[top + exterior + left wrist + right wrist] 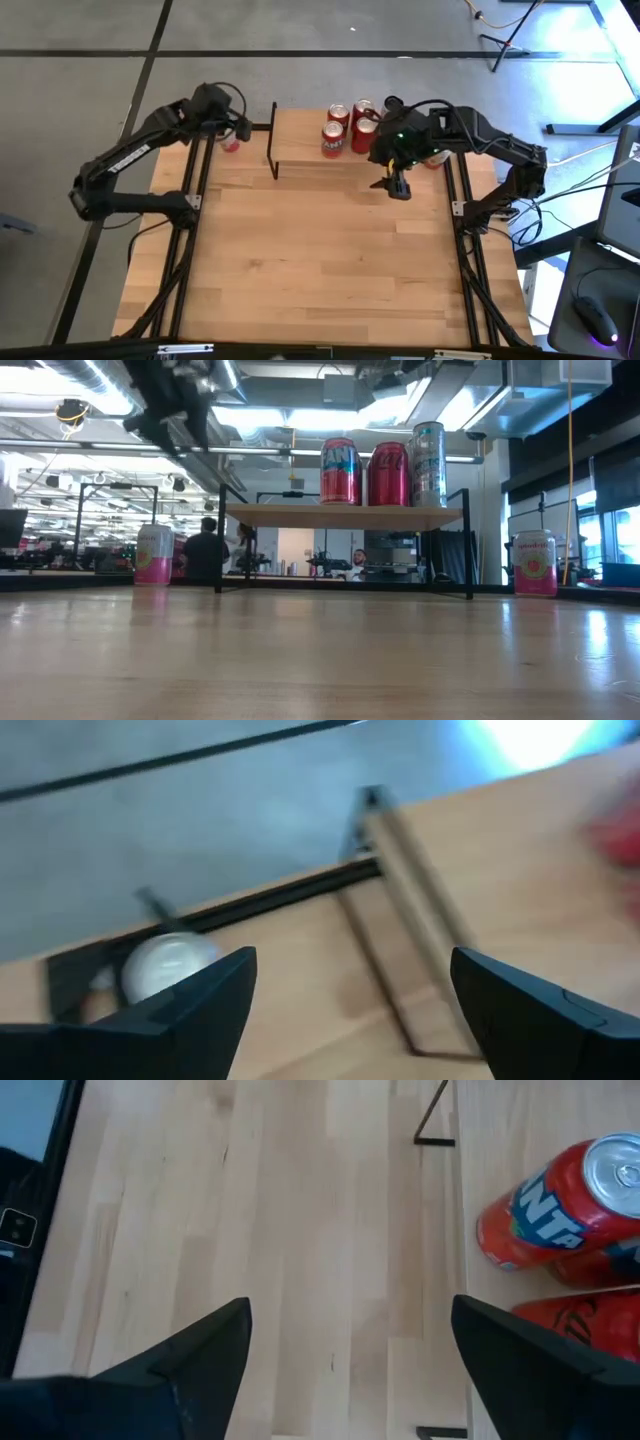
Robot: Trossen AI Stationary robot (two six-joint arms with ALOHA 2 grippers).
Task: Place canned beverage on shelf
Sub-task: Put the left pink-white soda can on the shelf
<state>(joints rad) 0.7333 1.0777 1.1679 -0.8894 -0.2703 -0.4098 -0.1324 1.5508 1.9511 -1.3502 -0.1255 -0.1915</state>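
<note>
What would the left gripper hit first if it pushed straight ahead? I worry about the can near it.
Likely the pink-and-white can: it sits just ahead of the open left gripper, toward one finger rather than centred. The shelf end lies beyond, off to the side. Depth is unclear.

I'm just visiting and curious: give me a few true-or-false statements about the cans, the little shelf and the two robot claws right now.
1. At least four cans stand on the shelf. True.
2. The right gripper holds a can. False: its fingers are spread with nothing between them.
3. A pink-and-white can stands on the table, beside the shelf. True.
4. The left gripper is clamped shut. False: its fingers are spread apart.
5. All cans on the shelf are lying down. False: they stand upright.
</note>
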